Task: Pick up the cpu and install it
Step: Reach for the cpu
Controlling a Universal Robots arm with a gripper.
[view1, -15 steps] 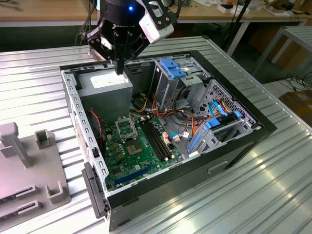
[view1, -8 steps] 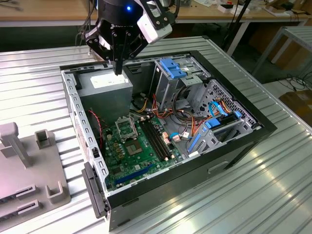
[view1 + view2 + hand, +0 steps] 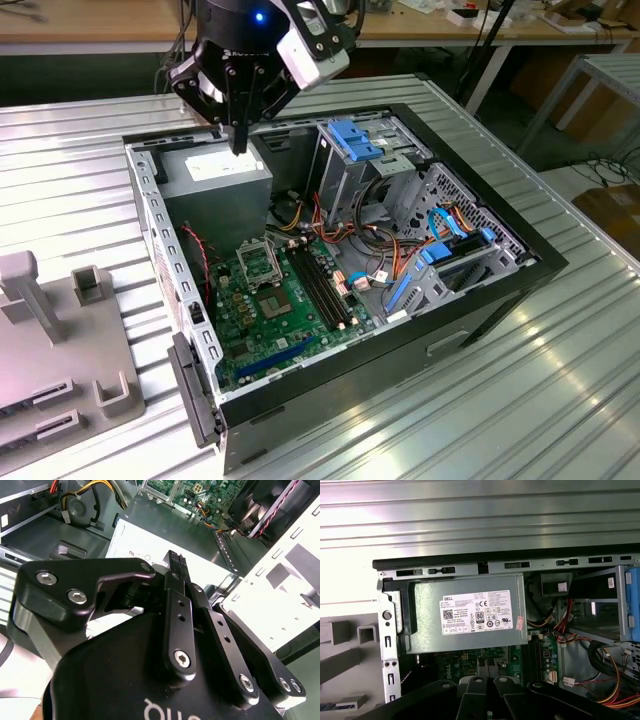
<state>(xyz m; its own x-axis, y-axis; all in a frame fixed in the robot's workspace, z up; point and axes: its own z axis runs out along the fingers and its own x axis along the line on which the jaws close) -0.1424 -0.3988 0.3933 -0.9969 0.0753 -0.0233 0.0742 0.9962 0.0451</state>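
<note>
The cpu [image 3: 275, 303] socket, a small square with a grey centre, lies flat on the green motherboard [image 3: 250, 335] inside the open computer case. The socket's opened metal frame sits just beyond it. My gripper [image 3: 238, 143] hangs high over the far part of the case, above the grey power supply [image 3: 215, 175], well away from the socket. In the second wrist view the fingertips [image 3: 176, 560] meet, shut, and I see nothing between them. The first wrist view looks down on the power supply [image 3: 465, 615] and a strip of motherboard [image 3: 545, 655].
The black case wall [image 3: 520, 255] surrounds the board. A metal drive cage with blue clips [image 3: 355, 140] and bundles of coloured cables [image 3: 400, 250] crowd the exterior view's right side. Black memory slots [image 3: 320, 285] run beside the socket. A grey fixture [image 3: 60, 330] stands on the ribbed table at the left.
</note>
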